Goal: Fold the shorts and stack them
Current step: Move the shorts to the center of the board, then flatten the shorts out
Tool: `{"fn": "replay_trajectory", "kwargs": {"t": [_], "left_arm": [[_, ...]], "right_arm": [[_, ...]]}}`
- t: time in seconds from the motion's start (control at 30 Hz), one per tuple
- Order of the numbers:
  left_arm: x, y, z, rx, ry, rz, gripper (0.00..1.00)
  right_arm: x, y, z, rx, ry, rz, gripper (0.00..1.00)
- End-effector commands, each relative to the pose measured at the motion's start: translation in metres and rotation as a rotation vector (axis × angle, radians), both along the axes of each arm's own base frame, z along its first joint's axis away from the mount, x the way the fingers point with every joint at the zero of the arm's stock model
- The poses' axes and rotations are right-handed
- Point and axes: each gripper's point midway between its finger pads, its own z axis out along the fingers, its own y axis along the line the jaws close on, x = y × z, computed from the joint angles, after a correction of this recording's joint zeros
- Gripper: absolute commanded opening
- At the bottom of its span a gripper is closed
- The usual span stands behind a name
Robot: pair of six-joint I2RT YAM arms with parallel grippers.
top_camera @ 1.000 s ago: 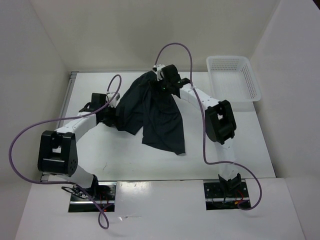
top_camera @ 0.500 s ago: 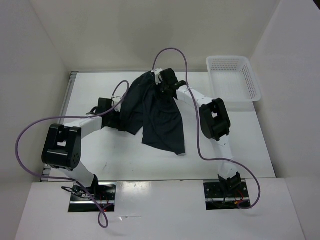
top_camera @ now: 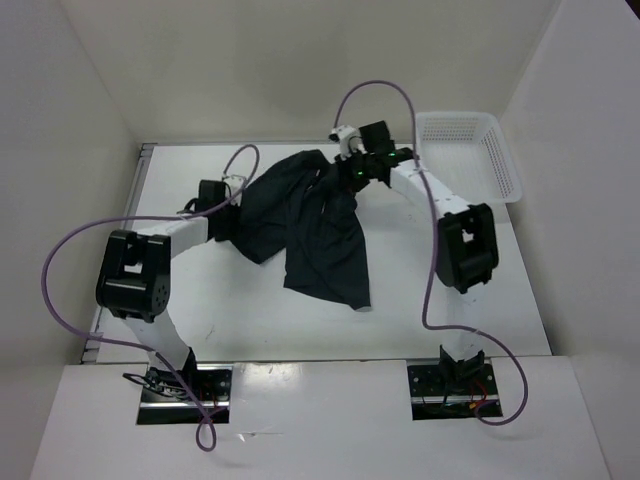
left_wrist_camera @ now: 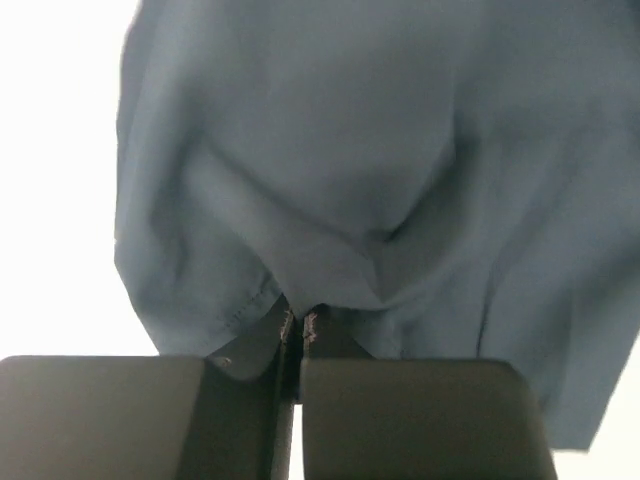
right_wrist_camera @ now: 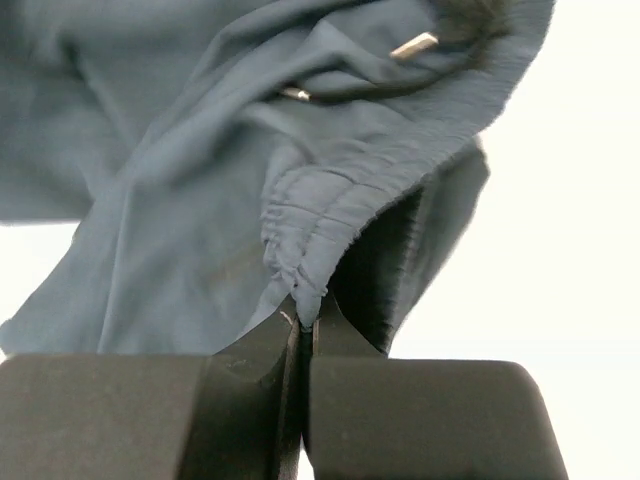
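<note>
Basket point(top_camera: 506, 166) near right tool point(top_camera: 345, 176)

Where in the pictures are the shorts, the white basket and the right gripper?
shorts point(top_camera: 325, 245): top external view, middle of the fabric.
white basket point(top_camera: 506, 156): top external view, right wall.
right gripper point(right_wrist_camera: 305, 312): right wrist view, between its fingertips, at the waistband.
</note>
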Motion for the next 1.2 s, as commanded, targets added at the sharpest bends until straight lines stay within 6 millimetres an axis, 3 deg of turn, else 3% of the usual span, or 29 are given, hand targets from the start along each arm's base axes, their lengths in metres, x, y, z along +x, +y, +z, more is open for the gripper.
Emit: {"fn": "replay_trajectory", "kwargs": {"t": [0.0,0.03,0.07,0.1,0.2,0.23,0.27,0.3,0.33,0.4,0.43,0.5,0.53,0.57,0.7,0.83,0.97,1.03,1.17], "left_arm": [[0.077,0.051,0.054,0.058,-0.225,0.165,0.00],[0.090,0.057,0.065,0.056,-0.253,0.181,0.00],[0.113,0.059,0.089,0.058,-0.319,0.195,0.00],[0.123,0.061,0.101,0.060,-0.355,0.204,0.00],[0.152,0.063,0.151,0.058,-0.461,0.225,0.02],[0.157,0.065,0.157,0.062,-0.466,0.232,0.11],[0.156,0.060,0.161,0.062,-0.453,0.223,0.24],[0.157,0.048,0.175,0.055,-0.467,0.203,0.46],[0.150,0.033,0.187,0.030,-0.465,0.158,0.82],[0.121,0.004,0.180,0.011,-0.374,0.077,0.97],[0.088,-0.028,0.171,-0.014,-0.312,-0.012,1.00],[0.047,-0.059,0.150,-0.039,-0.216,-0.114,1.00],[0.013,-0.085,0.143,-0.062,-0.156,-0.204,1.00],[-0.015,-0.088,0.111,-0.053,-0.062,-0.234,1.00],[-0.057,-0.080,0.071,-0.029,0.059,-0.248,1.00],[-0.061,-0.073,0.048,0.006,0.100,-0.228,1.00],[-0.045,-0.069,0.026,0.048,0.099,-0.196,1.00],[-0.043,-0.073,0.014,0.052,0.111,-0.205,1.00],[-0.044,-0.101,0.003,0.012,0.131,-0.282,0.98]], "right_arm": [[-0.029,-0.047,0.065,0.058,-0.041,0.059,0.00],[-0.039,-0.064,0.048,0.033,0.002,0.044,0.00],[-0.048,-0.070,0.055,0.038,-0.010,0.047,0.00],[-0.061,-0.074,0.040,0.023,0.026,0.052,0.00],[-0.077,-0.081,0.045,0.028,0.019,0.059,0.00],[-0.077,-0.085,0.051,0.040,0.010,0.054,0.00],[-0.076,-0.095,0.053,0.055,0.016,0.028,0.00],[-0.072,-0.100,0.059,0.072,0.002,0.010,0.00],[-0.065,-0.107,0.063,0.085,-0.015,-0.020,0.00],[-0.053,-0.132,0.063,0.109,-0.011,-0.110,0.00],[-0.049,-0.140,0.065,0.111,-0.022,-0.128,0.00],[-0.048,-0.153,0.054,0.091,-0.009,-0.168,0.00],[-0.050,-0.154,0.050,0.083,-0.007,-0.161,0.00],[-0.054,-0.155,0.046,0.081,0.004,-0.161,0.00],[-0.067,-0.151,0.039,0.099,0.033,-0.141,0.00],[-0.076,-0.152,0.031,0.092,0.043,-0.136,0.00],[-0.089,-0.143,0.020,0.056,0.047,-0.095,0.00],[-0.094,-0.142,0.016,0.043,0.050,-0.084,0.00],[-0.102,-0.146,0.007,0.015,0.054,-0.072,0.00]]}}
